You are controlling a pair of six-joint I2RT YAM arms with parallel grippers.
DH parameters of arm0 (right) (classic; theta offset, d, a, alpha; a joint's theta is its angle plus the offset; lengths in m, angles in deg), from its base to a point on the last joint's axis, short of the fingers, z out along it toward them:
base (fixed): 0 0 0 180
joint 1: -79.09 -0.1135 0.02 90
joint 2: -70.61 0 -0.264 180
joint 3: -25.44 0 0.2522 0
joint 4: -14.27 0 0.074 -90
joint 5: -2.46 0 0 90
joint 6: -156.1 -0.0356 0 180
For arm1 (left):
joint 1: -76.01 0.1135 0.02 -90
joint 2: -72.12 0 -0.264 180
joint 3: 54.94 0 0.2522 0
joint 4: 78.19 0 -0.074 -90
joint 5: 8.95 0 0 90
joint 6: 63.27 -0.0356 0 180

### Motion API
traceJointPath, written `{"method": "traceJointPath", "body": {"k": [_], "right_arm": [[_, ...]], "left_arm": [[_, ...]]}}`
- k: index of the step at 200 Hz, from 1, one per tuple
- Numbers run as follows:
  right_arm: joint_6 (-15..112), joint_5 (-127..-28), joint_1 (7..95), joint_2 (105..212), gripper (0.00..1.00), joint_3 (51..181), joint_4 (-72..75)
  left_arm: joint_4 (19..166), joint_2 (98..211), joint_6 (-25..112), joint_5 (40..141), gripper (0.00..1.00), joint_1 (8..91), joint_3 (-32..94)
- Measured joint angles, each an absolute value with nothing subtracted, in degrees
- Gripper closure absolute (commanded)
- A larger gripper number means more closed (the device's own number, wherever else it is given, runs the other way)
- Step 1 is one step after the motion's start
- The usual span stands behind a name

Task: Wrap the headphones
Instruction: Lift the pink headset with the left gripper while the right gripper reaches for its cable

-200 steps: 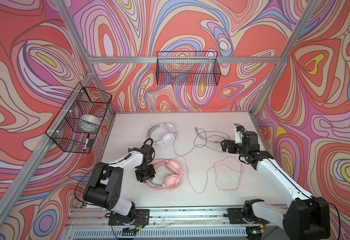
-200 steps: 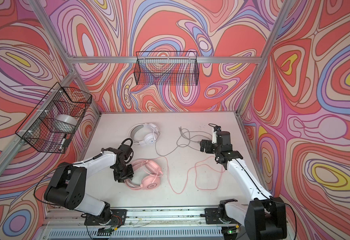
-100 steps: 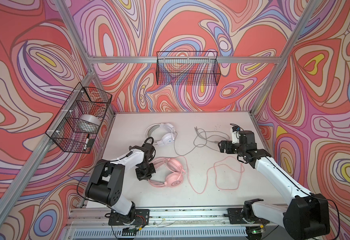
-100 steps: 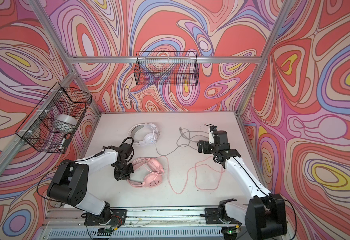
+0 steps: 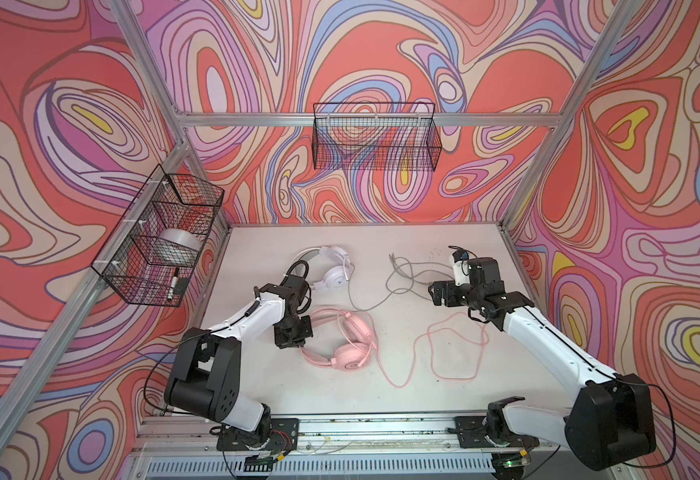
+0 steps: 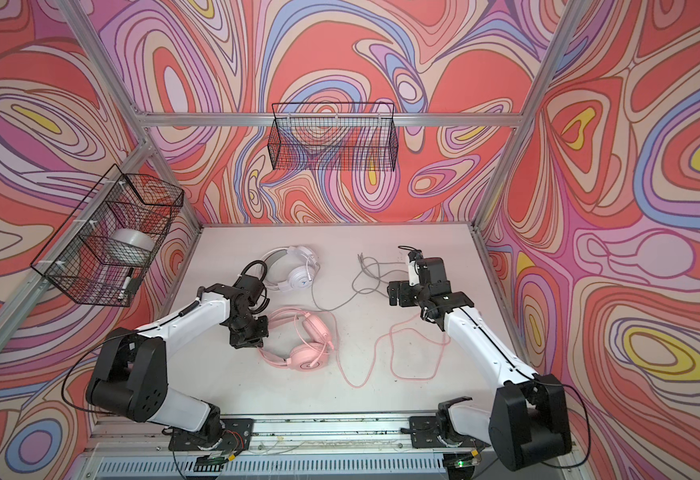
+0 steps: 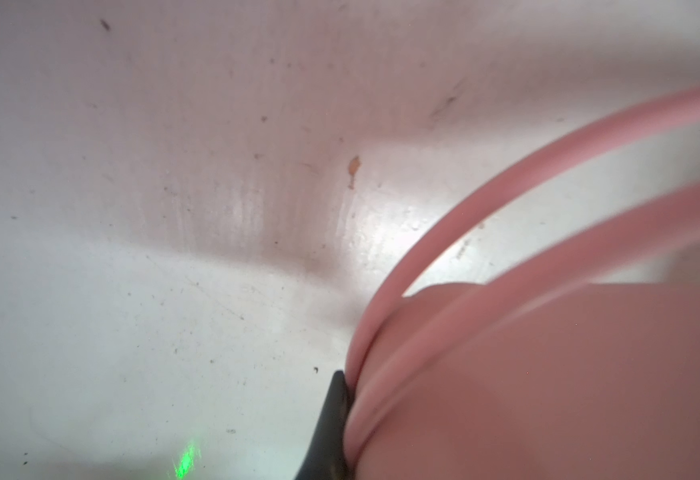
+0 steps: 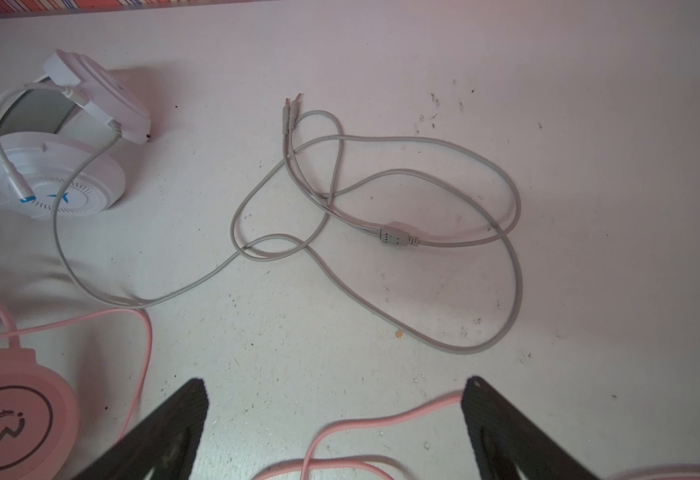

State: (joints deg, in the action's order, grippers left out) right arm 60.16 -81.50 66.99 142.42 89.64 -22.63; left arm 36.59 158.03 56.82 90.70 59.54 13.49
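Note:
The pink headphones (image 5: 350, 347) (image 6: 312, 347) lie at the table's front middle. My left gripper (image 5: 294, 337) (image 6: 250, 338) is shut on their headband. In the left wrist view the pink band (image 7: 547, 374) presses against one dark finger (image 7: 331, 419). Their pink cable (image 5: 456, 345) (image 8: 381, 415) loops to the right. The white headphones (image 5: 331, 270) (image 8: 57, 178) rest further back, and their grey cable (image 5: 402, 276) (image 8: 394, 235) is tangled toward the right. My right gripper (image 5: 437, 293) (image 8: 333, 386) hovers open over both cables with nothing between its fingers.
A black wire basket (image 5: 375, 141) hangs on the back wall. Another basket (image 5: 157, 237) on the left wall holds a tape roll (image 5: 179, 245) and a marker (image 5: 173, 284). The white table (image 5: 340, 395) ends at a metal rail in front.
My left gripper has shut on the pink headband, and the pink headphones turned and shifted a little to the right. The right arm moved left, toward the grey cable.

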Motion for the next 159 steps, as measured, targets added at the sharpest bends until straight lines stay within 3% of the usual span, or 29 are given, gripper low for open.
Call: {"method": "traceJointPath", "body": {"k": [91,159], "right_arm": [[60.49,-74.09,62.79,149.45,0.08,91.13,-23.57],[57.48,-68.91,59.78,154.72,0.11,91.52,-20.53]], "left_arm": [[30.79,156.52,51.81,97.11,1.0,59.67,27.63],[30.49,155.27,51.86,102.46,1.0,61.4,31.48]]}}
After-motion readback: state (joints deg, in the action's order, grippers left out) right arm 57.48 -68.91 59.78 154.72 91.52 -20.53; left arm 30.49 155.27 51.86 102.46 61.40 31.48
